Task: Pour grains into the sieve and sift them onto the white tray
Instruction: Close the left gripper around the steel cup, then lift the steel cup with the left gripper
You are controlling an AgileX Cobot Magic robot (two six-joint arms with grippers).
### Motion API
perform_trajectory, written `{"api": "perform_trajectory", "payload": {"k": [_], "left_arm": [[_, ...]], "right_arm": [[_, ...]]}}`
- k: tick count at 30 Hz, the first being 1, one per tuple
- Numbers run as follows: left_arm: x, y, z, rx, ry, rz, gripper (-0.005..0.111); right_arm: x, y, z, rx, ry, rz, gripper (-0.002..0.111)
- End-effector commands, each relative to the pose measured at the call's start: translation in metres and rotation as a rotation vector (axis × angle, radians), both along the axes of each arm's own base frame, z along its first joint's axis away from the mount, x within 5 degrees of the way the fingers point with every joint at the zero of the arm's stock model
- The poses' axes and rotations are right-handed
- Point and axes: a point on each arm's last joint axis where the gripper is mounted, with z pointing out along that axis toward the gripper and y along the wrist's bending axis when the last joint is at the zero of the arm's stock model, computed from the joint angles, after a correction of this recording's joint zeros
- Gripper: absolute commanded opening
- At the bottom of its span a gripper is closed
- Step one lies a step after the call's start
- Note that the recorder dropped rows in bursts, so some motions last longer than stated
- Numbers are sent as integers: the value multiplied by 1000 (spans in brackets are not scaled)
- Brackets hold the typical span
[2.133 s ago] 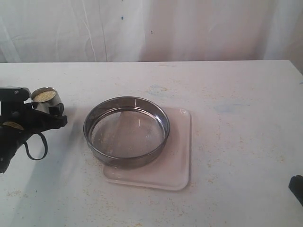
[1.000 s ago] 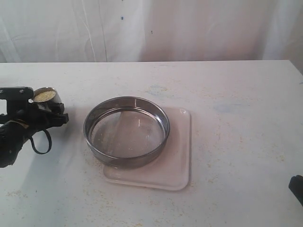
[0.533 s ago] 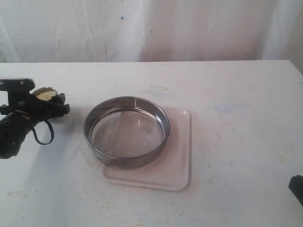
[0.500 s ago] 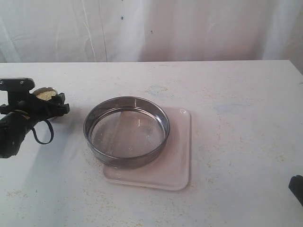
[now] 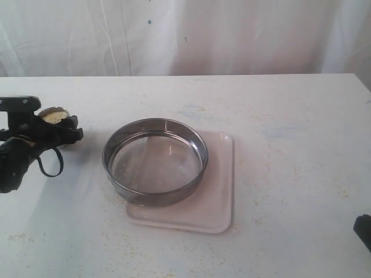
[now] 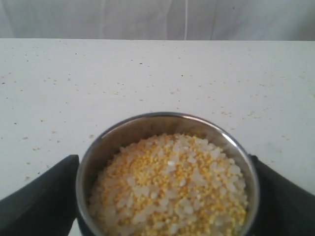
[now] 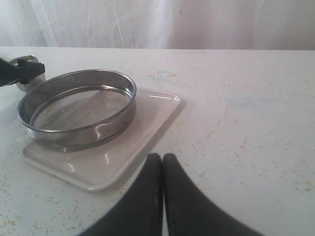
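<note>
Partly off-frame: grains, cup

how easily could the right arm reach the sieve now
Probably yes: only open table lies between the right gripper and the sieve. Its jaws are shut, so they must open first. The left gripper, holding the steel cup, stands apart from it.

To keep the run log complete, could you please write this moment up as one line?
stage: before pour | left gripper: shut on steel cup of grains, apart from sieve | right gripper: shut, empty | sieve: on white tray
</note>
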Motion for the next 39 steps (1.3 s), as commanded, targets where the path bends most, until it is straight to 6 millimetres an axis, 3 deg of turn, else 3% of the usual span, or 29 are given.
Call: {"api": "perform_trajectory", "payload": {"k": [1,11,32,36,39], "left_arm": [[3,1,0,-6,1,7,85],[10,1,-11,-3,8,0,85],[13,1,-8,-2,-16,0,84],[18,1,-5,-1,-21,-6,76],[19,1,-4,0,-26,-6,58]], "right_arm": [[0,0,0,1,-17,-5,0],[0,0,0,0,-15,-5,0],[0,0,0,0,-15,-5,0],[0,0,0,0,-15,-5,0],[0,0,0,0,-15,-5,0]]}}
